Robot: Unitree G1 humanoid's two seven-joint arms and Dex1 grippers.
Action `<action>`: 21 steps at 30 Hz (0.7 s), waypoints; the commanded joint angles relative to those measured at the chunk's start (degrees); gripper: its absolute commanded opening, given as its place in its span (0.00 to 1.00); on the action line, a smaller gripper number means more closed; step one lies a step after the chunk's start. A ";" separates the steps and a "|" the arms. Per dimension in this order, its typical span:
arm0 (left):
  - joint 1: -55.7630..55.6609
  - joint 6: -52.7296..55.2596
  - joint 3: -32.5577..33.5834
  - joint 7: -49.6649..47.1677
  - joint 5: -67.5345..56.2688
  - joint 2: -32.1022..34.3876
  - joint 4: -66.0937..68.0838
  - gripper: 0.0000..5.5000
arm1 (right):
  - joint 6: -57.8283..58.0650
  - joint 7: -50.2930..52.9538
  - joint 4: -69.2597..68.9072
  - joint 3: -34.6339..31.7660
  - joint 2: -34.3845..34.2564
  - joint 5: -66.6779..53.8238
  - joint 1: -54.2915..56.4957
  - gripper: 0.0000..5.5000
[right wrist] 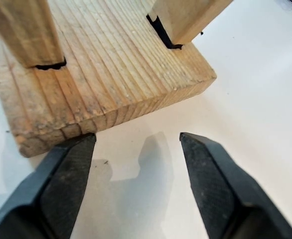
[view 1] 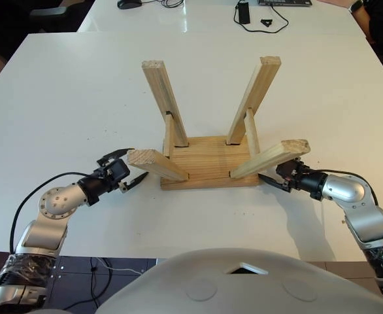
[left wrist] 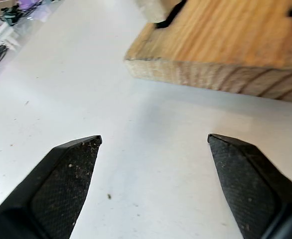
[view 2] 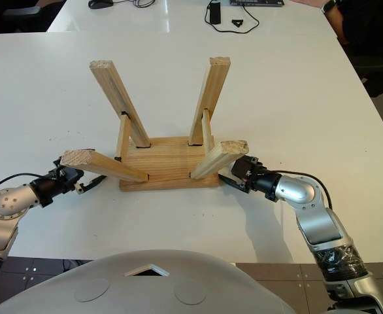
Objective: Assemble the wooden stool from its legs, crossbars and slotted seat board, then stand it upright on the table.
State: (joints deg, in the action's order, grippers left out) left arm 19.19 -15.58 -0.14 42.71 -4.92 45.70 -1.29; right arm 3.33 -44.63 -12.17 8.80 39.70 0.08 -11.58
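The wooden stool stands upside down on the white table (view 1: 67, 98), its seat board (view 1: 208, 163) flat on the surface. Four legs slant up out of its slots: back left leg (view 1: 162, 98), back right leg (view 1: 260, 91), near left leg (view 1: 155, 163), near right leg (view 1: 270, 159). Short crossbars (view 1: 170, 134) join the legs on each side. My left gripper (view 1: 140, 162) is open, low over the table just off the board's left edge (left wrist: 225, 45). My right gripper (view 1: 273, 175) is open at the board's near right corner (right wrist: 96, 74), under the near right leg.
A second white table behind holds a black mouse (view 1: 129, 3) and a black device with a cable (view 1: 244, 13). Wide bare tabletop lies to the left, right and back of the stool. The table's front edge is close to both arms.
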 commanded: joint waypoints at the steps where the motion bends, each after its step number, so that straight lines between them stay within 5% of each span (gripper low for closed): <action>1: 3.36 2.42 -2.65 3.07 2.45 1.50 0.23 0.72 | 0.71 -0.66 -0.23 0.07 0.81 0.22 -0.71 0.57; 9: 4.57 8.61 -7.61 2.67 -0.86 -2.36 -12.06 0.72 | 3.43 -3.73 -6.20 0.64 0.94 -3.92 -2.31 0.57; 21: 7.20 19.66 0.21 4.93 -11.22 -1.76 -23.38 0.72 | 13.09 -7.83 -18.80 -8.17 3.64 -17.79 -3.08 0.57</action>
State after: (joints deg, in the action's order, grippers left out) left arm 26.27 4.16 0.08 45.32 -11.25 44.82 -19.65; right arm 16.38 -49.19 -26.94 -0.33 43.19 -13.66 -15.08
